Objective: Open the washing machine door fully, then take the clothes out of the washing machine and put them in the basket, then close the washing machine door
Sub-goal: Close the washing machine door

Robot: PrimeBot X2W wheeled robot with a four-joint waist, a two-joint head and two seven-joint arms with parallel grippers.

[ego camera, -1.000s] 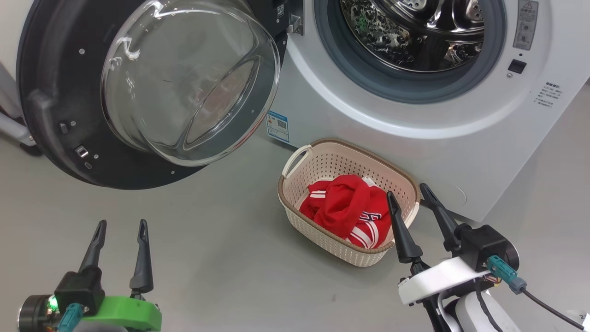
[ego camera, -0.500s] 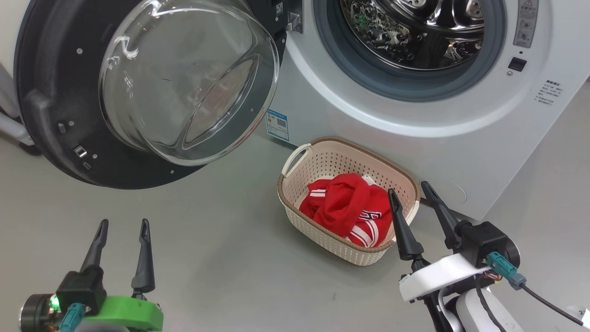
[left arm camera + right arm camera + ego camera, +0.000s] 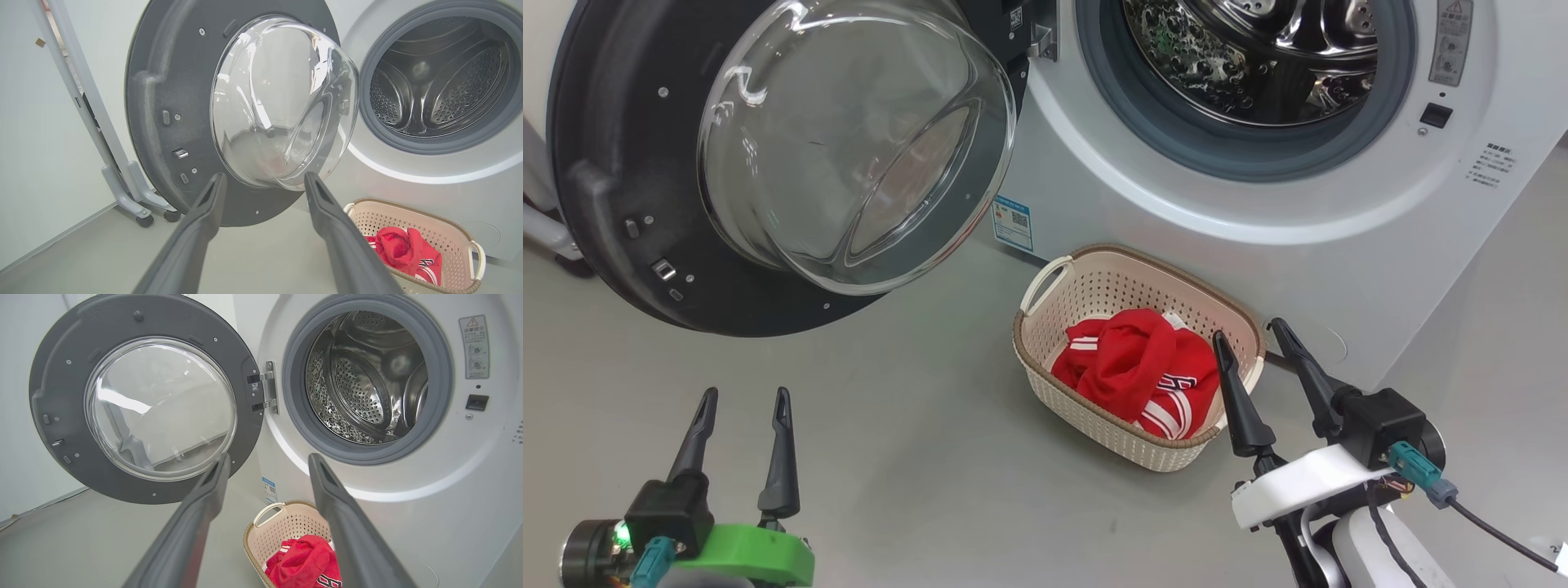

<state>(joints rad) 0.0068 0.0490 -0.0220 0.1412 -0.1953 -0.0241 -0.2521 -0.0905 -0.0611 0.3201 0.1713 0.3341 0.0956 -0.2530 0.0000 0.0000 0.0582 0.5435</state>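
Little changed in the last second. Head view: red jersey clothes (image 3: 1127,367) crumpled in perforated cream basket (image 3: 1086,420), lower centre; right gripper (image 3: 1245,329) spread wide, empty, edged slightly up-frame; left gripper (image 3: 747,392) parted, empty, lower left. Left wrist view: washing machine door (image 3: 163,81) swung open, glass bulging. Right wrist view: steel drum (image 3: 359,396) bare. Judged remaining: closing door.

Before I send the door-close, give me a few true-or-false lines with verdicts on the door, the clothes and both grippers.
1. The washing machine door stands open. True.
2. The basket is empty. False: the clothes lie in it.
3. The right gripper holds the clothes. False: it is open and empty, by the basket's rim.
4. The left gripper is open and empty. True.
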